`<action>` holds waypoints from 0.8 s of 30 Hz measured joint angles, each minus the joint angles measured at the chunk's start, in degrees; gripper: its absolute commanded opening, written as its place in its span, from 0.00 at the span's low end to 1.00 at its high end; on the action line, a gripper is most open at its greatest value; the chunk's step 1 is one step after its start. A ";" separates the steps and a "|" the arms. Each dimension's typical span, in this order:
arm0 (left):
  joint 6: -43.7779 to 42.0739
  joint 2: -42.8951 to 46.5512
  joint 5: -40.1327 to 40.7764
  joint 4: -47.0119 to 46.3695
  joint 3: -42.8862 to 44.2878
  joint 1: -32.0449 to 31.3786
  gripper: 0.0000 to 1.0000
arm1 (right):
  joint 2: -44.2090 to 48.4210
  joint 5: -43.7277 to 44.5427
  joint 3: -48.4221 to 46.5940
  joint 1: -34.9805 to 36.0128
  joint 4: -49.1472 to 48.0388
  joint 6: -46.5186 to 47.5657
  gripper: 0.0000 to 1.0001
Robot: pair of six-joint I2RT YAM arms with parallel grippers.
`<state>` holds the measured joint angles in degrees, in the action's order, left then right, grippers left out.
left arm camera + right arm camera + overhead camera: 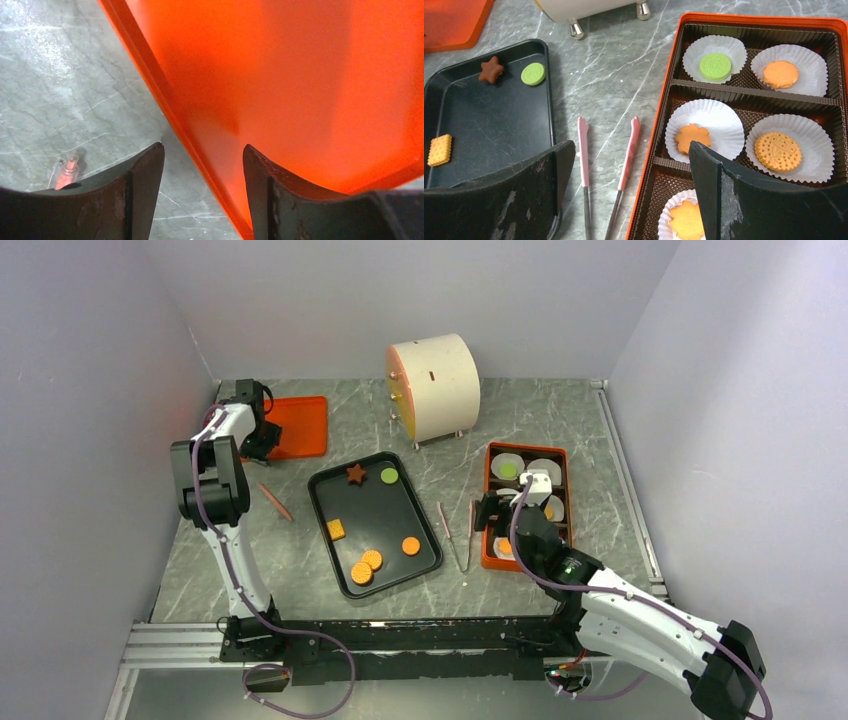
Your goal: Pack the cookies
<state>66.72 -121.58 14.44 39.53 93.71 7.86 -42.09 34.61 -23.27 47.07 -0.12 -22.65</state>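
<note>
Loose cookies lie in the black tray [325, 490]: a brown star [355, 474], a green round [389, 476], an orange square [336, 529] and three orange rounds [366, 566]. The orange box [489, 502] holds white liners with cookies: a green round [715, 66], an orange round [780, 74], an orange flower [692, 138], a dotted orange round [778, 151] and another flower [686, 220]. My right gripper [631, 150] is open and empty above the box's left wall and the pink tongs [583, 150]. My left gripper [202, 165] is open, astride the orange lid's edge [165, 100].
The flat orange lid [297, 426] lies at the back left. A cream drum-shaped container [435, 385] stands at the back middle. A pink stick [275, 501] lies left of the tray. The tongs [455, 535] lie between tray and box. Grey walls close three sides.
</note>
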 measured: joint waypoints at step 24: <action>1.36 -6.05 3.06 8.98 7.58 0.48 0.24 | -0.98 1.16 0.00 0.00 -0.02 0.04 0.89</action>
<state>68.07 -127.63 17.50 48.51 101.30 8.34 -43.07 35.77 -23.27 47.07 -0.14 -22.61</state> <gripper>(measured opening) 0.363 0.888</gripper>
